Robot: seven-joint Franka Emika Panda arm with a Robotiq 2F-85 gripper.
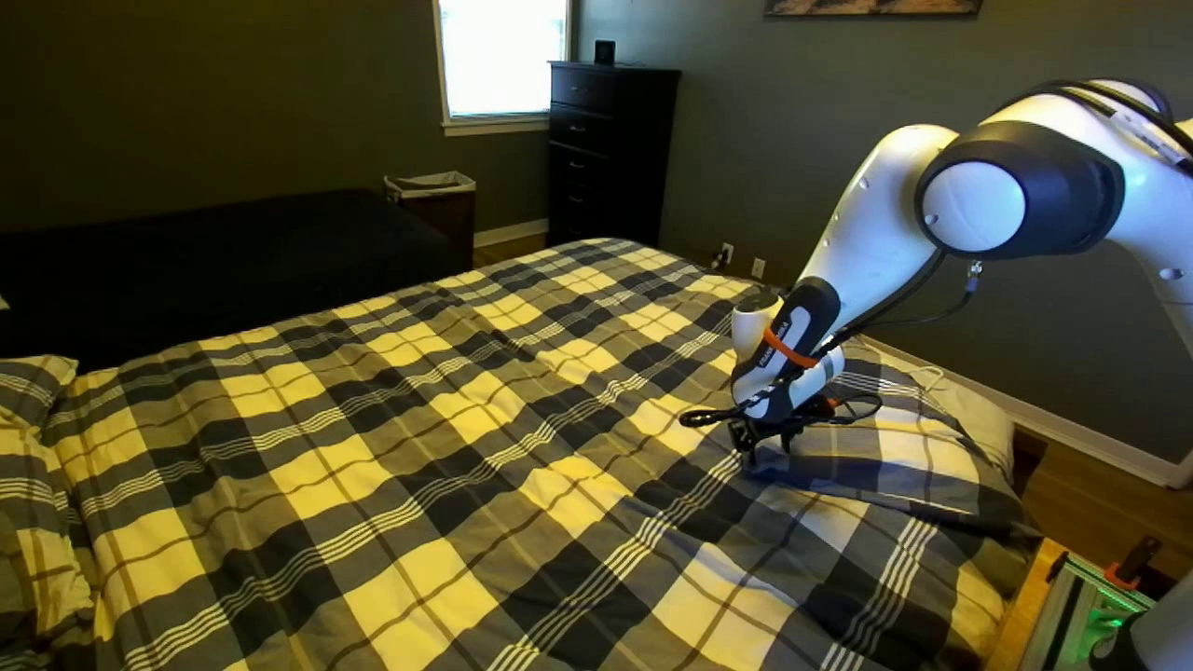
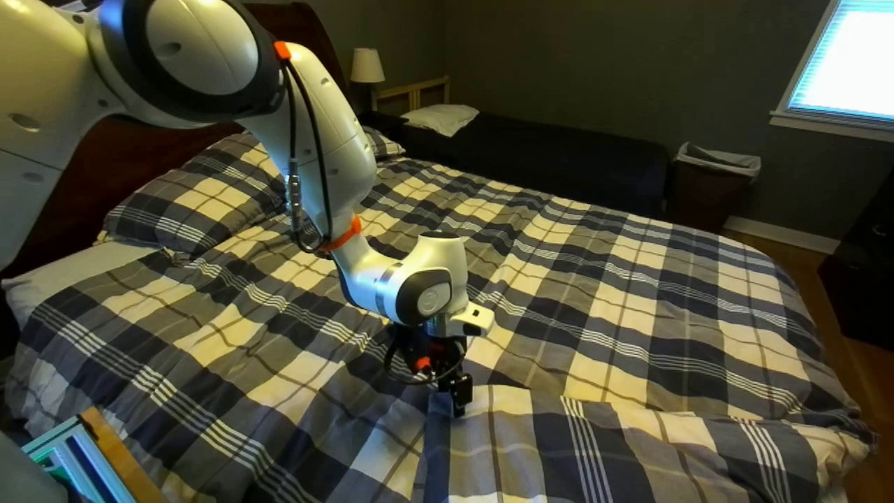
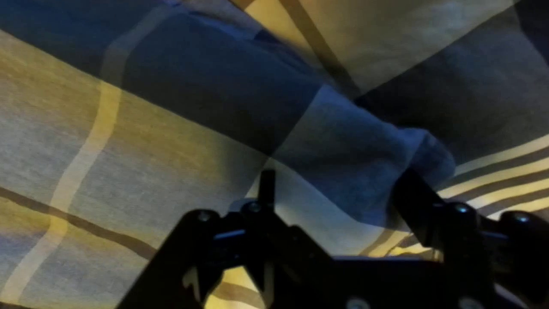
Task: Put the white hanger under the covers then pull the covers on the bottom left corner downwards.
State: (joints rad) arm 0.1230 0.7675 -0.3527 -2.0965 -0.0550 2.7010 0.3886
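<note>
The covers (image 1: pixel 522 410) are a plaid blanket of yellow, dark grey and white checks across the bed, also seen in an exterior view (image 2: pixel 628 314). A folded-over part (image 2: pixel 573 447) lies along the near side, and its corner (image 2: pixel 438 412) is at my gripper. My gripper (image 1: pixel 769 452) points down at this fold, also in an exterior view (image 2: pixel 457 398). In the wrist view my gripper (image 3: pixel 336 180) has its fingers wide apart, with the fold's corner (image 3: pixel 364 167) between and below them. Whether the fingers touch the cloth I cannot tell. The white hanger cannot be made out; it is hidden or out of view.
Plaid pillows (image 2: pixel 209 195) lie at the headboard. A pale sheet or pillow (image 1: pixel 974 415) shows at the bed's edge. The robot's base frame (image 1: pixel 1072 606) stands against the bed. A dark bed (image 2: pixel 559 161), a hamper (image 2: pixel 712 185) and a dresser (image 1: pixel 610 149) stand beyond.
</note>
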